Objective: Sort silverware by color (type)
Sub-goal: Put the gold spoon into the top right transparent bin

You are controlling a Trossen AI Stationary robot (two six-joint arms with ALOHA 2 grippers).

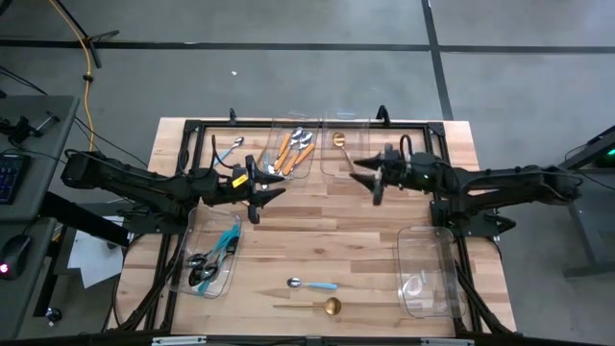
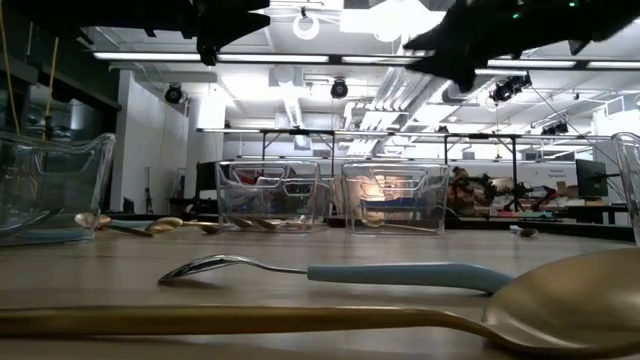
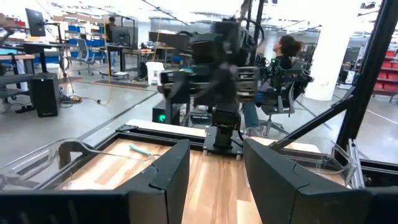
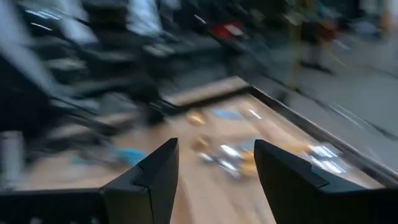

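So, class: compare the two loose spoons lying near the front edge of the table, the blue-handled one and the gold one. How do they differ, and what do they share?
The blue-handled spoon has a silver head and a light-blue handle; the gold spoon is gold all over. The blue-handled spoon has a small, narrow bowl; the gold spoon's bowl is round and larger. The blue-handled spoon's bowl points toward the left arm's side, the gold spoon's toward the right arm's side. Both lie flat on the bare wood, outside every bin, roughly parallel.
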